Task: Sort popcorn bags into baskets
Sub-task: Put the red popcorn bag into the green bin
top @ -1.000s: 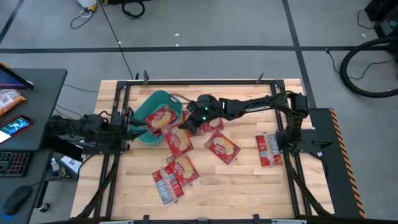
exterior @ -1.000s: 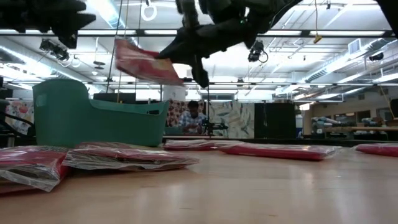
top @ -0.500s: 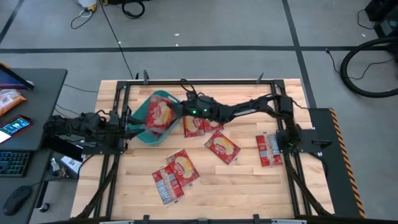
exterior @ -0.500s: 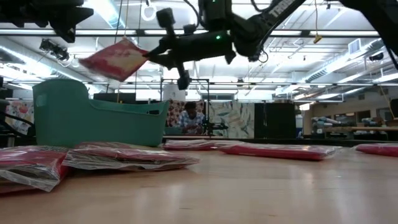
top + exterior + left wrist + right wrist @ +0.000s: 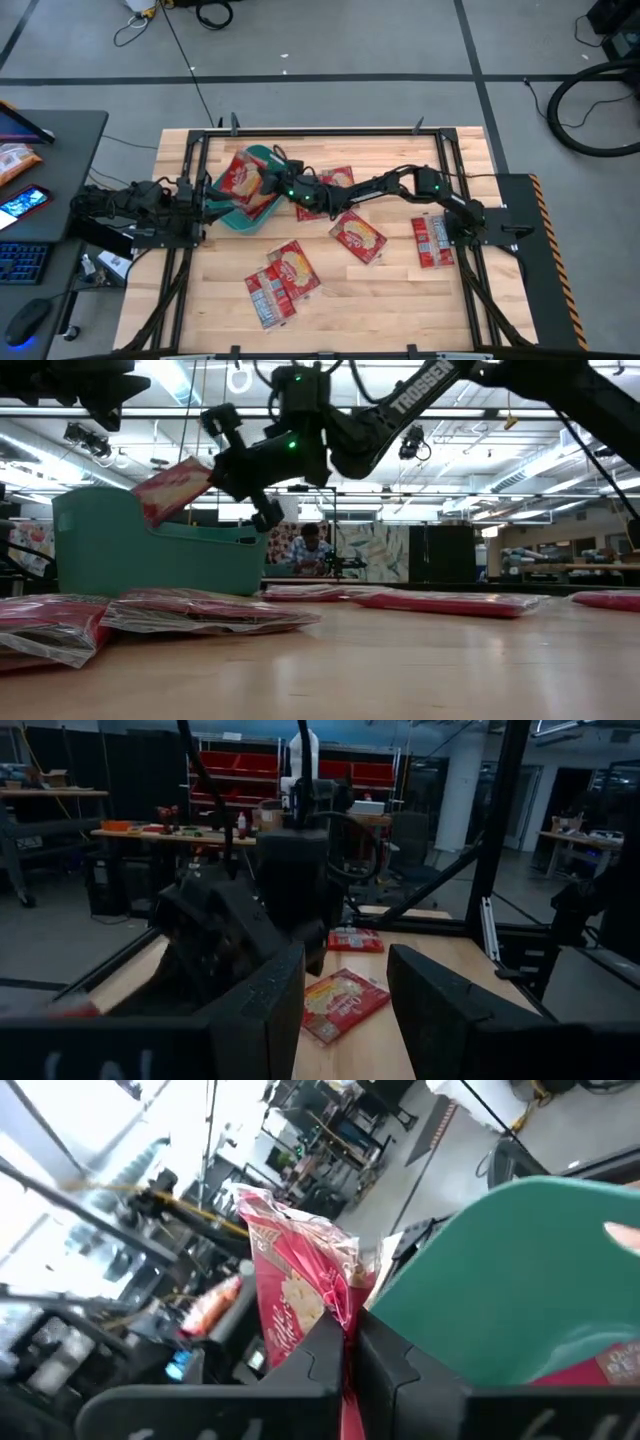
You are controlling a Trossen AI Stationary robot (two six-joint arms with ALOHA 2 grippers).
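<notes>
My right gripper (image 5: 272, 181) reaches from the table's right side over the teal basket (image 5: 252, 212) and is shut on a red popcorn bag (image 5: 238, 177). In the low view the bag (image 5: 172, 490) slants above the basket (image 5: 150, 555) beside the gripper (image 5: 240, 472). The right wrist view shows the bag (image 5: 295, 1275) ahead of the gripper (image 5: 350, 1352) and the basket wall (image 5: 520, 1280). My left gripper (image 5: 205, 196) waits open at the basket's left side; its wrist view shows it (image 5: 345, 1010) facing the right arm. My right gripper pinches the popcorn bag between its two fingers by the edge (image 5: 340, 1320) facing the table's right. The fingers come nearly level from the right. The bag is lifted clear and tilted, its free end (image 5: 150, 508) sloping down toward the basket's rim.
Several more red bags lie flat on the table: three near the middle (image 5: 356, 237) (image 5: 330, 186), a pair near the front (image 5: 282, 280), one at the right (image 5: 432, 241). Something red (image 5: 605, 1365) lies inside the basket. A person sits in the room behind (image 5: 312, 550).
My right gripper has carried the bag toward the table's left, from beside the basket to over it, and has come lower. The bag has tipped from slanting down toward the gripper to slanting down away from it, toward the basket.
</notes>
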